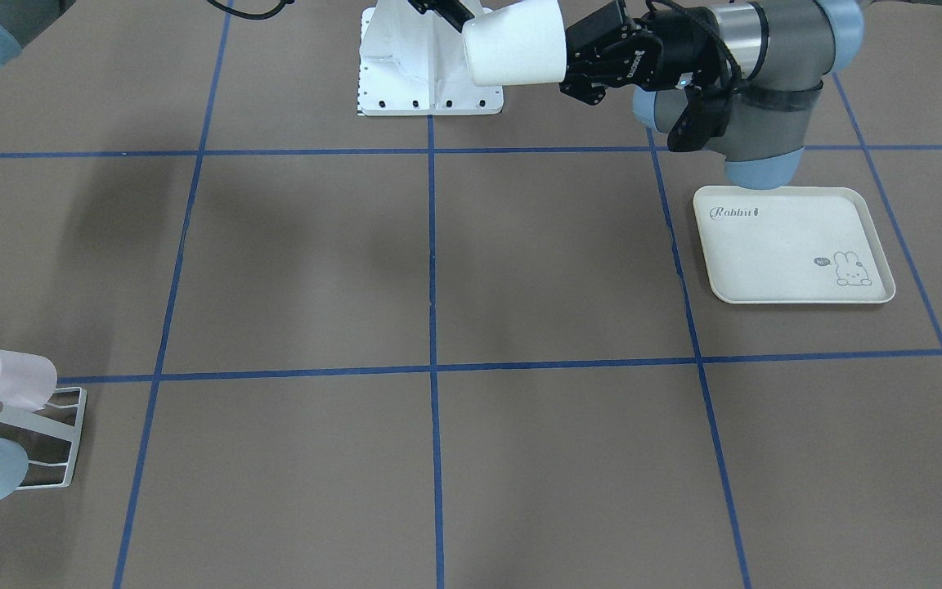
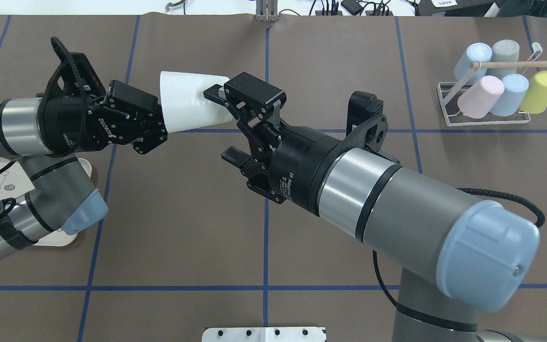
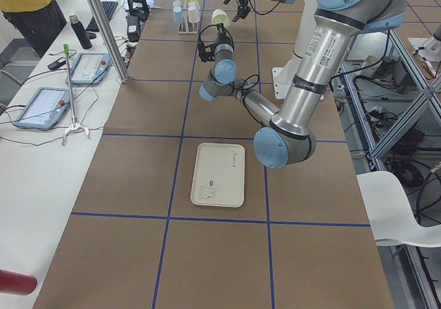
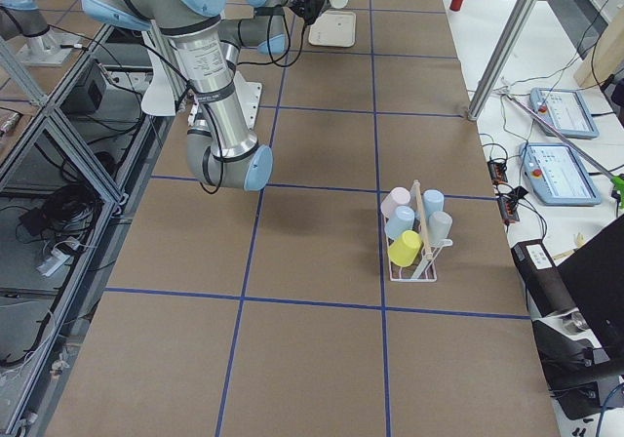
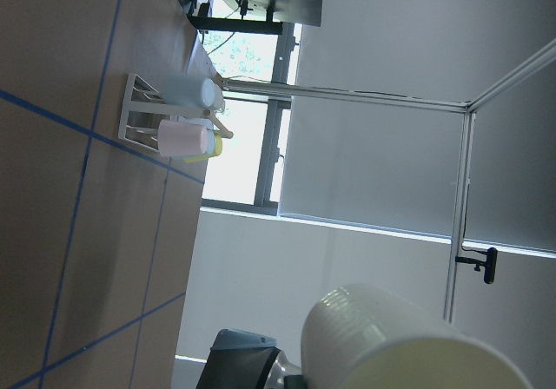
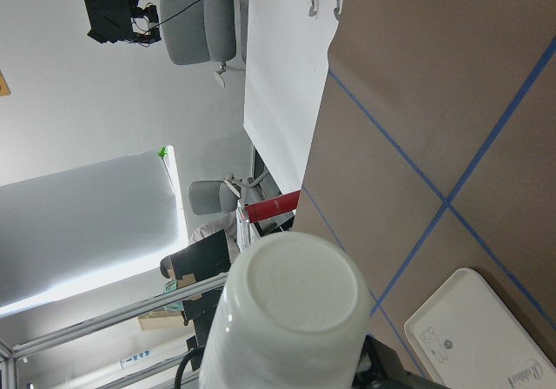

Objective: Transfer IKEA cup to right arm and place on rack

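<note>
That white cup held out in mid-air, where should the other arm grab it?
By its closed, narrower base end, coming from the side opposite the left gripper. The white cup lies sideways, its rim end taken up by that gripper and its base pointing at the open right gripper, so only that end is free.

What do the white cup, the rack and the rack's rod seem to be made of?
The white cup looks like smooth plastic, slightly glossy: soft highlights run along its wall. The rack seems thin metal wire with a white coating, though plastic cannot be excluded. Its rod looks like bare pale wood, matte and tan.
</note>
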Controlling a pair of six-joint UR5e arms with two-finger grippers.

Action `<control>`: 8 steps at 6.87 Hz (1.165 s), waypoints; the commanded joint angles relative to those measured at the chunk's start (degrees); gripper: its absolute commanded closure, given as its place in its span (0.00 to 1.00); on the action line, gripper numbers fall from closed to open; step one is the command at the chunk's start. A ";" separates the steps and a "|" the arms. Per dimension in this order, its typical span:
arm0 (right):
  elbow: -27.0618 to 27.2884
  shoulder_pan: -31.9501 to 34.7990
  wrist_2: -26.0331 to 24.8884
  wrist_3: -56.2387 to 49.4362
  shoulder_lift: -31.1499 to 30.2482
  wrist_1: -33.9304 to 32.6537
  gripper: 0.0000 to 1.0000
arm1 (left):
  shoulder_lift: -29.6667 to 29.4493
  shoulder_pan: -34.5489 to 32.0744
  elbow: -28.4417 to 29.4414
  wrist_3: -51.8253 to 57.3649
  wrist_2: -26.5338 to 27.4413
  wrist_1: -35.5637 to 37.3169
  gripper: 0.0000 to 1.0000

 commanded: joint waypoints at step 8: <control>-2.05 0.03 -4.16 7.91 -0.47 4.61 0.01 | -0.99 1.62 -1.01 -1.23 0.15 -1.78 1.00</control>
